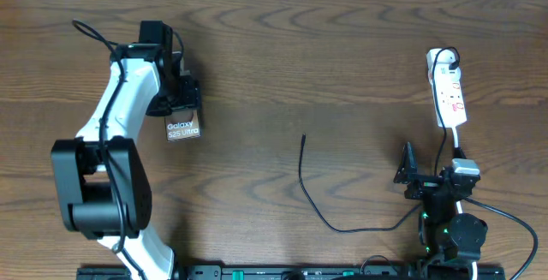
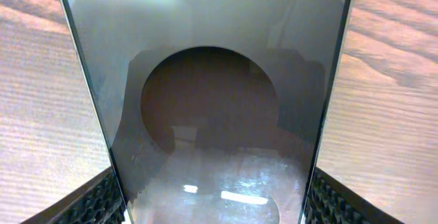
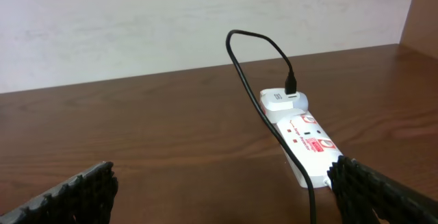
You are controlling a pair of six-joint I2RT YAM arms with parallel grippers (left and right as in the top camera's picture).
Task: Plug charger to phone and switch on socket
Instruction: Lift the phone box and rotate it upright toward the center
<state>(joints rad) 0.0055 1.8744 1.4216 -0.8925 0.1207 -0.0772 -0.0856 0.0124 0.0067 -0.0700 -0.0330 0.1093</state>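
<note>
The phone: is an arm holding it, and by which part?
Yes, the left gripper holds the phone by its two long side edges; the right gripper is open and empty.

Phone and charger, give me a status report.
Left tool shut on phone. Right tool open, empty, facing socket. Charger loose on table, not in phone. A black cable lies between them.

Only a dark brown wood-grain worktop (image 1: pixel 282 66) under soft, even light, with a faint sheen on the grain, meeting at its far edge a plain pale off-white wall (image 3: pixel 171 25), and a brown wooden side panel (image 3: pixel 423 8) rising at the right end of that far edge.
</note>
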